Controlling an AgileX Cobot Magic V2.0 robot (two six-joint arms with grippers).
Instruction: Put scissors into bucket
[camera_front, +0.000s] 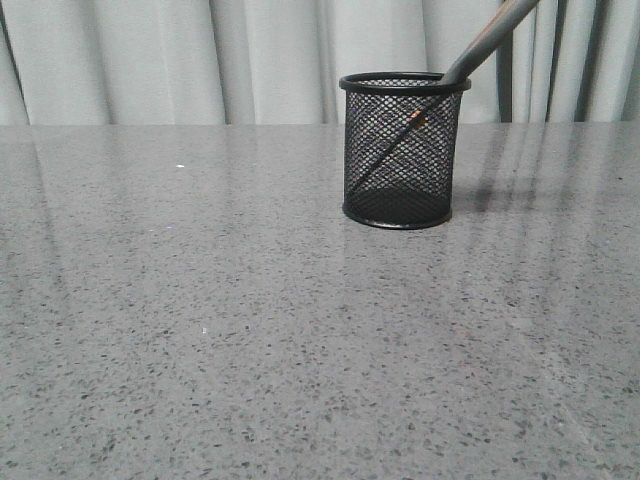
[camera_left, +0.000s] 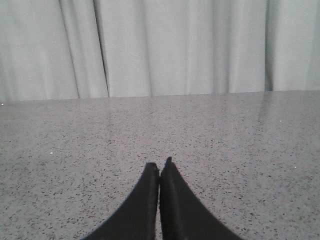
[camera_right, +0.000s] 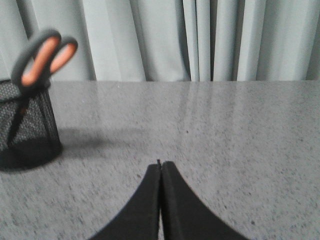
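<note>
We see the scissors (camera_front: 470, 50) standing inside the bucket (camera_front: 403, 150), blades down and handle up. In the front view the grey handle sticks out over the bucket's rim and leans toward the right, running off the top of the picture, while the dark blades slant down through the mesh toward the bucket's lower left; the small reddish pivot spot shows through the wire. The bucket stands upright on the speckled grey surface (camera_front: 250, 340), right of the middle and toward the far edge, with pale curtains (camera_front: 200, 60) hanging behind it.

In the right wrist view we make out the scissors' grey handle loops lined with orange, slightly blurred, poking above the bucket, which sits well apart from the right gripper (camera_right: 160, 165). That gripper's fingers are pressed together with nothing between them, over bare surface. The left gripper (camera_left: 160, 164) is likewise closed on nothing, its fingertips touching, above the surface and facing the curtains.
</note>
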